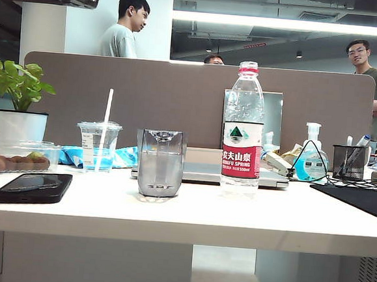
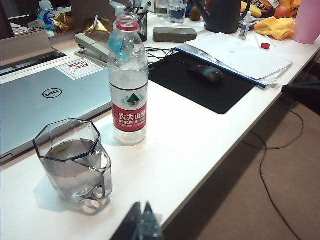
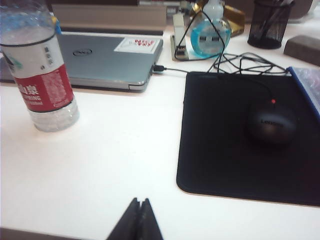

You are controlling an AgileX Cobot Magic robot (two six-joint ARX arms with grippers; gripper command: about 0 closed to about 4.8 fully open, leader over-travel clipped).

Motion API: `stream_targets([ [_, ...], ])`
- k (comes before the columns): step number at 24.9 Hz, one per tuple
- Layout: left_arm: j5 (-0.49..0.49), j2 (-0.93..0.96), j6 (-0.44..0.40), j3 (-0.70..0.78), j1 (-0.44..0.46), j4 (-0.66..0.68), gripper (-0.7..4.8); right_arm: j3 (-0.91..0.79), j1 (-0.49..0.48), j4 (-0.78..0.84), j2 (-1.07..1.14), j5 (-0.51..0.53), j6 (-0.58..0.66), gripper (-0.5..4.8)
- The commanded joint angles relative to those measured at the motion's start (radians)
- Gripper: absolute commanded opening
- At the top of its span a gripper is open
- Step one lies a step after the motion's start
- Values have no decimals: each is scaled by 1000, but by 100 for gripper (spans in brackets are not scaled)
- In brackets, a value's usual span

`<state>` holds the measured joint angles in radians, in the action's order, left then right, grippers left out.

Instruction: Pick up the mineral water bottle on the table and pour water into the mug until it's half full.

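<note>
Water bottle (image 1: 243,129) stands upright on the white counter (image 1: 170,211), cap off, red neck ring showing. Partly filled; water (image 2: 128,82) level sits above the red-and-white label in the left wrist view. Nothing grips it.

Mug (image 1: 160,163), clear faceted glass, stands just beside the bottle, toward the left of the exterior view. The two are apart, not touching. Water in the mug reaches roughly half its height.

Behind both lies a closed silver laptop (image 2: 45,100). Further toward the left of the exterior view: lidded plastic cup with a white straw (image 1: 98,146), a black phone (image 1: 31,187) flat near the front edge, a potted plant (image 1: 18,101), a clear box of brown fruit (image 1: 14,157).

On the right side of the exterior view: black mouse pad (image 3: 250,140) with a black mouse (image 3: 271,124) on it, a pump dispenser with blue liquid (image 3: 210,32), a black mesh pen holder (image 3: 270,22), a stapler (image 2: 92,47).

Left gripper (image 2: 142,225) shows only at the edge of its wrist view, fingertips drawn together, hanging off the counter's front edge near the mug, holding nothing.

Right gripper (image 3: 140,222) likewise has its fingertips pressed together, empty, above the counter's front edge, well apart from the bottle.

Part of the left arm appears at the top left of the exterior view.
</note>
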<state>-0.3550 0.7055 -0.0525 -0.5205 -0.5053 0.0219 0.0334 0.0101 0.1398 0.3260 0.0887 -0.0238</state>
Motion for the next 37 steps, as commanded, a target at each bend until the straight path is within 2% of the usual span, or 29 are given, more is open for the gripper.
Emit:
stream_targets([
  [1,1,-2,0,-3,0,-8,-4,-34,1,8,-66,-5,-2,-6],
  [6,0,-2,0,-3,0,-8,-4,-32,0,-232,-251,-8,-3,-6],
  [9,0,-2,0,-3,0,-8,-4,-32,0,-314,-330,-10,-3,-5],
  [28,11,-25,0,0,-5,21,-4,-31,2,-315,-325,-11,-3,-5],
  [29,37,-65,-8,2,11,45,-4,-31,2,-315,-325,-11,-3,-5],
  [30,41,-92,-63,6,28,47,-4,-31,2,-315,-325,-11,-3,-5],
  [32,38,-127,-113,9,65,88,-4,-31,2,-315,-323,-17,-3,-5],
  [35,42,-202,-116,67,172,80,-4,-31,2,-315,-324,-18,-3,-5],
  [37,40,-301,-88,173,301,25,-4,-31,2,-315,-324,-20,-3,-5],
])
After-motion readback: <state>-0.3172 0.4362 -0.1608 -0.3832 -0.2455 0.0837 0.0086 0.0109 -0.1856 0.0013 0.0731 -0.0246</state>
